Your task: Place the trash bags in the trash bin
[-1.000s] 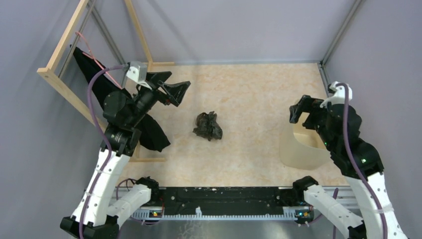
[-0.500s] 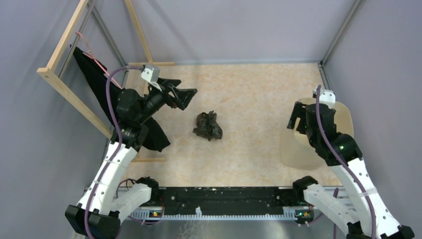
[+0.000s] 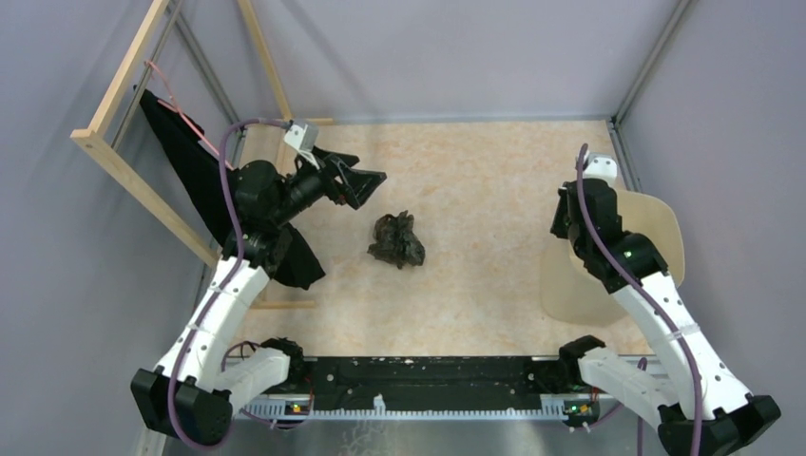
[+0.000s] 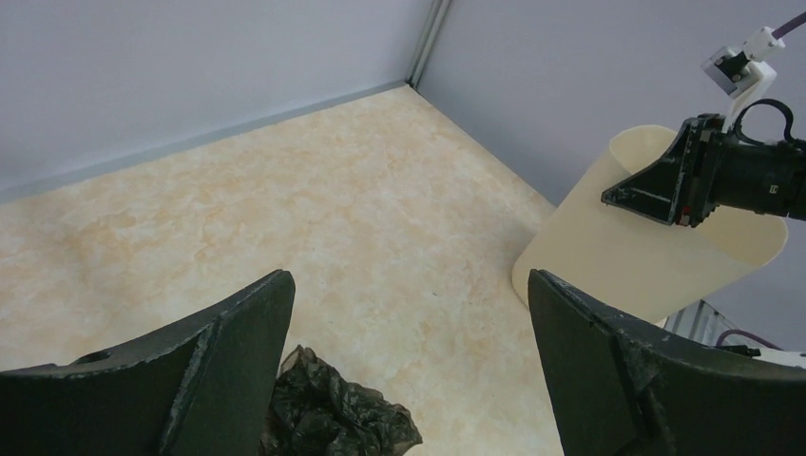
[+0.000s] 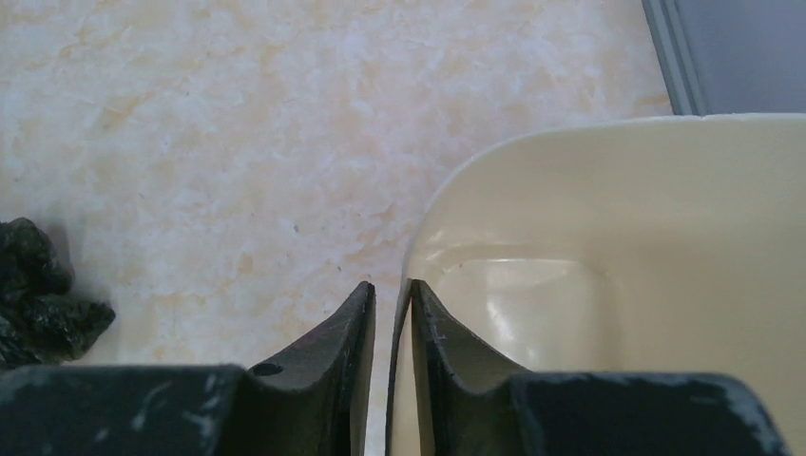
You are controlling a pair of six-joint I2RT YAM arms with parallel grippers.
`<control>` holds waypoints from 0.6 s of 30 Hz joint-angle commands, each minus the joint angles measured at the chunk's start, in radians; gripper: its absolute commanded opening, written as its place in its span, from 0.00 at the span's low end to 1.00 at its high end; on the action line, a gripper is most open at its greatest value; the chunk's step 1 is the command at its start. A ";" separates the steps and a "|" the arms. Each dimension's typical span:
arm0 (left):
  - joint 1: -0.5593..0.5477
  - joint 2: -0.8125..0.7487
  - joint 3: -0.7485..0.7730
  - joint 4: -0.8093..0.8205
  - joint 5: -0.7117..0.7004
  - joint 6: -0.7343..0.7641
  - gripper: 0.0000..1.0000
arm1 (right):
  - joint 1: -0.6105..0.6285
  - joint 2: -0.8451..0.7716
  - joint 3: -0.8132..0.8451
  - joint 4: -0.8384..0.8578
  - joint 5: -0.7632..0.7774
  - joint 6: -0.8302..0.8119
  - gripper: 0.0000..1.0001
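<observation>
The trash bag [image 3: 397, 240] lies crumpled near the centre of the table [image 3: 475, 171], well apart from the trash bin [image 3: 656, 233] at the right edge. The right gripper [image 5: 392, 302] is clamped on the bin's rim wall, one finger inside and one outside. The left gripper [image 4: 409, 285] hovers beside and above the bag, jaws spread wide. Centre it over the bundle, descend, and close deep; thin film likely slips from a shallow pinch.

Trash bags [image 3: 397, 240] lie on table [image 3: 475, 171], left of trash bin [image 3: 568, 294].
</observation>
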 commanded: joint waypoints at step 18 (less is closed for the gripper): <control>-0.063 0.134 0.025 0.014 0.080 -0.029 0.99 | -0.084 0.365 0.090 0.639 0.069 -0.330 0.00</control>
